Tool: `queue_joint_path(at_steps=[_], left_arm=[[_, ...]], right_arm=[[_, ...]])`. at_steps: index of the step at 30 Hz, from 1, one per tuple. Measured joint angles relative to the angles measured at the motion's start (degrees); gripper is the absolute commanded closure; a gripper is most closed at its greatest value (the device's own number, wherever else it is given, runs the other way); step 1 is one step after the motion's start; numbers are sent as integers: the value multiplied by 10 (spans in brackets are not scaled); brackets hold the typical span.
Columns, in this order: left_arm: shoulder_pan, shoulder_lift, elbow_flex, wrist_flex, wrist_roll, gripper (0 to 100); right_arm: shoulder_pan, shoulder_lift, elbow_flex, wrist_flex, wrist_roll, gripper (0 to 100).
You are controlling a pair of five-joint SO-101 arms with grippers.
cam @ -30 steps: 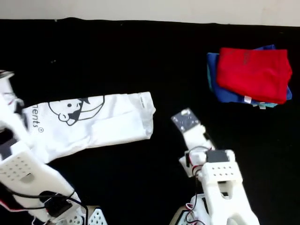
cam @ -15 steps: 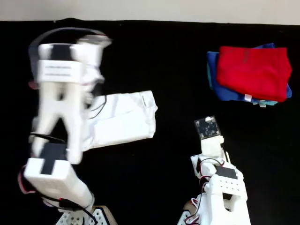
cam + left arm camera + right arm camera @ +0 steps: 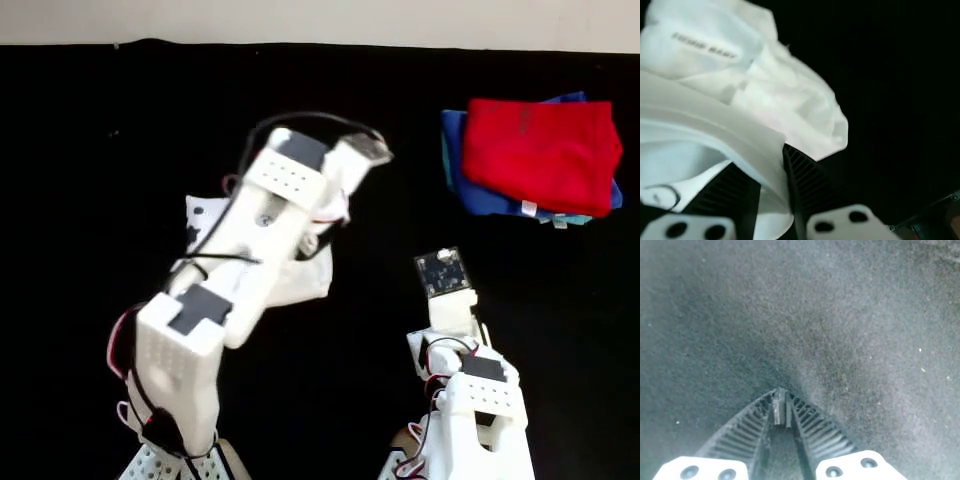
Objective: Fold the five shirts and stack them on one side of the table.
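A white shirt [image 3: 790, 95] with a dark print lies mid-table, and my left gripper [image 3: 771, 167] is shut on a fold of it, the cloth pinched between the ribbed fingers [image 3: 807, 182]. From above, the left arm [image 3: 270, 215] stretches across the white shirt [image 3: 300, 285] and hides most of it; a corner of the cloth [image 3: 200, 215] peeks out behind the arm. At the far right lies a stack of folded shirts, a red one [image 3: 540, 155] over a blue one [image 3: 455, 170]. My right gripper [image 3: 781, 407] is shut with nothing in it, low over the black cloth.
Black cloth [image 3: 120, 120] covers the whole table, and a pale strip [image 3: 320, 20] runs along its far edge. The right arm [image 3: 465, 375] rises from the near edge, right of centre, pulled back from the shirt and well short of the stack.
The left arm has swung from the far left over to the right, carrying the shirt's left part over the rest. The right arm drew back toward its base, then stayed still.
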Motion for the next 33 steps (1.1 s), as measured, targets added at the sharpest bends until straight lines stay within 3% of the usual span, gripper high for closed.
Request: queue_joint_path(at_steps=[6,12,15,21,27,33], left_arm=[[-2,16,-15,-15,0,776],[-28,16,-156,86,0,851],[-75,15,-221,126,0,996],[-153,53,-197,131,0,991],[-130,116,-145,131,0,991],[-31,122,-125,131,46,991]], right_arm=[[2,0,1,0,0,993],[2,0,1,0,0,993],[2,0,1,0,0,993],[2,0,1,0,0,993],[2,0,1,0,0,993],[3,0,1,0,0,993]])
